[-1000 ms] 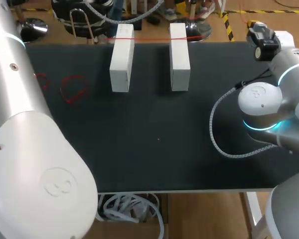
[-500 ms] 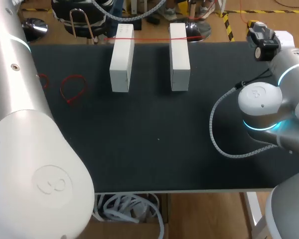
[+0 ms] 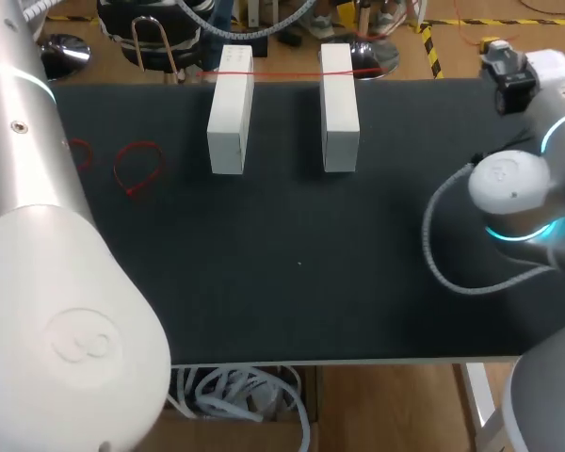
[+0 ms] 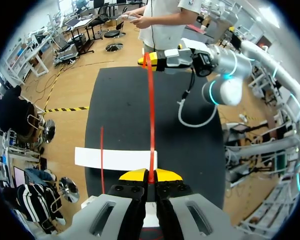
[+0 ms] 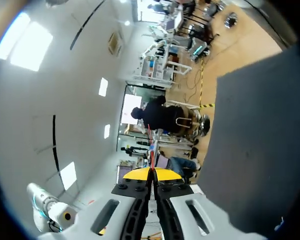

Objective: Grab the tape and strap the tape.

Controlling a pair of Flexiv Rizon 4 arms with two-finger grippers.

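black table (image 3: 301, 282) bears white blocks (image 3: 230, 118), red loops (image 3: 137, 168)

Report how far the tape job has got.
Done: the red tape is grabbed, with the left gripper and right gripper each shut on it. In hand: it runs between the two grippers. Left: the strapping itself; no fastening shows.

Here's the red tape (image 3: 287, 74): a thin strip, running between the two grippers. Another red strip crosses the far ends of both white blocks (image 3: 230, 122), though whether it rests on them can't be told. One end of the held tape is pinched in the left gripper (image 4: 150, 176), right between the yellow tips. The other end is clamped in the right gripper (image 5: 151, 175).
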